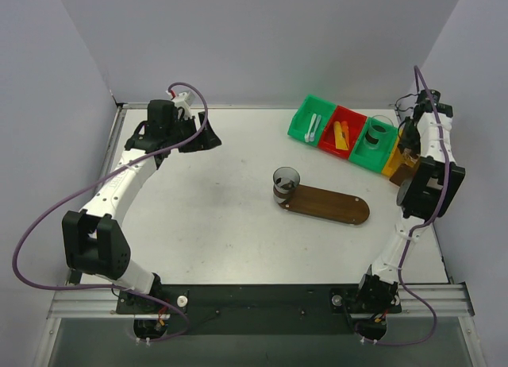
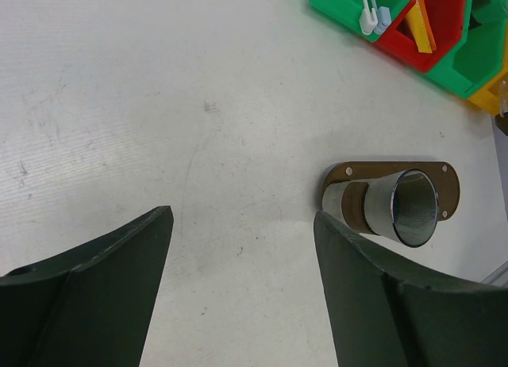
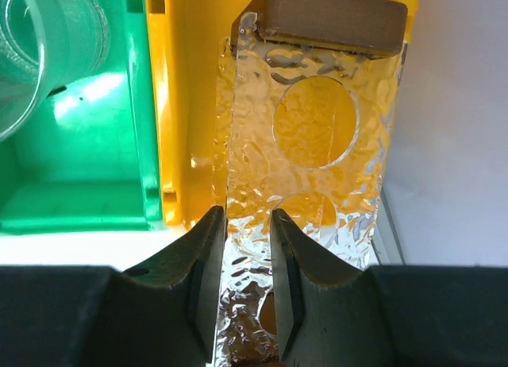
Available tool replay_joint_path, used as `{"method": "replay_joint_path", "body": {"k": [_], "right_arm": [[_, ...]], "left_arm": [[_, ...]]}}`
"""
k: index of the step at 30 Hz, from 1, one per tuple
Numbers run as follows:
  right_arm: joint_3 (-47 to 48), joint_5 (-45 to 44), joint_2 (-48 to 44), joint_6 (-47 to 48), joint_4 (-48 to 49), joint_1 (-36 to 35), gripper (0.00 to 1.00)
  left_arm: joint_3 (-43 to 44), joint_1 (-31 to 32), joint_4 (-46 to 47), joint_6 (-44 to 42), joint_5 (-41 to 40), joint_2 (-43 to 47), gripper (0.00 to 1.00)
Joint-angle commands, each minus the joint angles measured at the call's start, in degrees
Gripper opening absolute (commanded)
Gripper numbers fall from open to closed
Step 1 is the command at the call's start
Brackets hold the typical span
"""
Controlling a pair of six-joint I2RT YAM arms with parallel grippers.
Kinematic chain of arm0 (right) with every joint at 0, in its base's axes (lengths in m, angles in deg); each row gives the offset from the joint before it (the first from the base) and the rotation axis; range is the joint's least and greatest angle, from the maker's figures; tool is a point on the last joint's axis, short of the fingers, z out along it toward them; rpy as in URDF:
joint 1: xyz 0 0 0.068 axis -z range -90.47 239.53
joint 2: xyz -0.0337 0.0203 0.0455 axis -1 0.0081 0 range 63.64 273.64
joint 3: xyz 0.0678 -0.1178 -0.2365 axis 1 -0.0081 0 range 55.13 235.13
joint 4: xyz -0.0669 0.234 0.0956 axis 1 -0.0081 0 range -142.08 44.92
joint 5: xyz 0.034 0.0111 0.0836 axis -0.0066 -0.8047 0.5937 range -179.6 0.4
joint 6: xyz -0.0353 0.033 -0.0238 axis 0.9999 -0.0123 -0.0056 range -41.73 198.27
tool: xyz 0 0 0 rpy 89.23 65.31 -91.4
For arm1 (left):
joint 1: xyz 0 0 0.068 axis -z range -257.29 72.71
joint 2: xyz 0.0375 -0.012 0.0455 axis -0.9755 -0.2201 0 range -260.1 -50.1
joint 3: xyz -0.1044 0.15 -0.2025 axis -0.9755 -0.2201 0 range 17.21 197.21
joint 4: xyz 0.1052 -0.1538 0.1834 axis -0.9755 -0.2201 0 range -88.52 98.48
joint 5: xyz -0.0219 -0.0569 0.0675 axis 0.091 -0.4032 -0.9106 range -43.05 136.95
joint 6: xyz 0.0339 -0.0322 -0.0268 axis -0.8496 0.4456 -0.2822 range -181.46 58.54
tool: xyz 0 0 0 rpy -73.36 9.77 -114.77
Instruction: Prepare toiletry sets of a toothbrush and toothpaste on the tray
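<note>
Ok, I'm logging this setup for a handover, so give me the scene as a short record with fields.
tray: dark wood, flat on table
cup: clear, empty, on tray's left end in the top view
left pincer: open, holding nothing
right pincer: shut on a clear panel in the yellow bin
toothbrushes: in leftmost green bin
tubes: in red bin
sets finished: none
</note>
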Motion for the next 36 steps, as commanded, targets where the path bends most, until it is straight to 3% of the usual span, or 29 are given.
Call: {"method": "replay_joint_path", "body": {"k": [1,12,36], "right_arm": [[-1.60,-2.58,-9.23,1.08,-0.45,0.47,0.00],[-8.18,-0.56,-16.62,1.52,2.01,-2.61,0.00],[-32.88,1.29,-39.47,5.21,4.82,-25.98,0.00]], "left_arm": [[2.62,-0.43,2.19,-1.21,0.53,1.02,0.82],[3.23,-0.34,3.42,-1.57,1.59,1.19,0.82],[5.16,1.86,4.13,-0.95,8.00,-0.30,0.80]]}}
